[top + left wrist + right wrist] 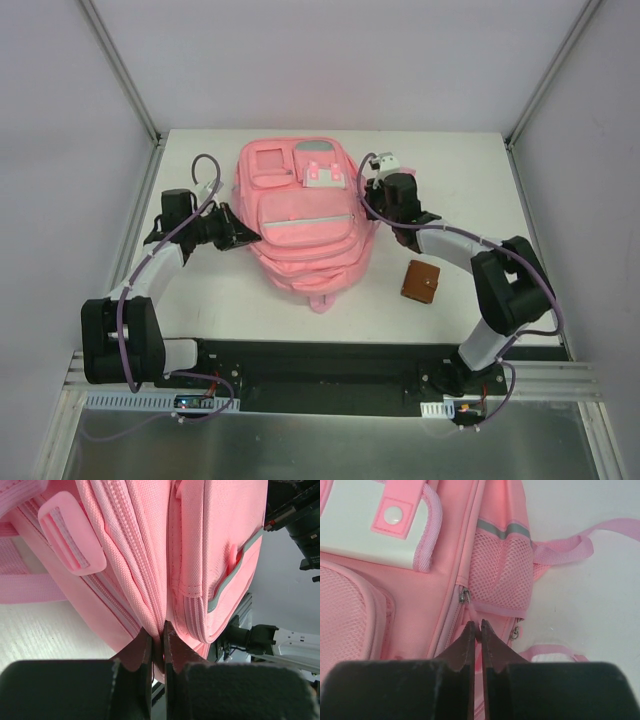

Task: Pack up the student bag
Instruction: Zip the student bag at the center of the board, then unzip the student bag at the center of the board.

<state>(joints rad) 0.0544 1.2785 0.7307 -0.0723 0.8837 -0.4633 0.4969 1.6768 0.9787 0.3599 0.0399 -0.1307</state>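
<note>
1. Progress, from the top camera: the student bag [305,225] lies flat and front up in the middle of the tabletop [460,160]. My left arm meets its edge at 9 o'clock and my right arm meets it at about 2 o'clock. A small brown wallet-like item [421,282] sits on the tabletop at the bag's 4 o'clock, apart from it. No compartment looks open from here, and I see nothing inside. I judge the packing hardly begun, since at least that brown item is outside the bag.

2. Left wrist camera: my left jaws are closed and pinch pink fabric at the seam between the bag's body and a front pocket. A pink strap buckle [72,540] lies at 10 o'clock from the tips. A grey-edged pocket zip [235,580] runs at 2 o'clock. The zip lines visible here look shut. I take this hold as steadying the bag, not as packing yet.

3. Right wrist camera: my right jaws are closed, the tips nipping a thin pink tab of the bag. It sits just below a zip slider [464,596] at 12 o'clock, with the mesh side pocket [502,575] at 1 o'clock. I cannot tell whether this tab is the zip pull. By my reckoning, what remains is opening a compartment, putting the brown item in and zipping up.
</note>
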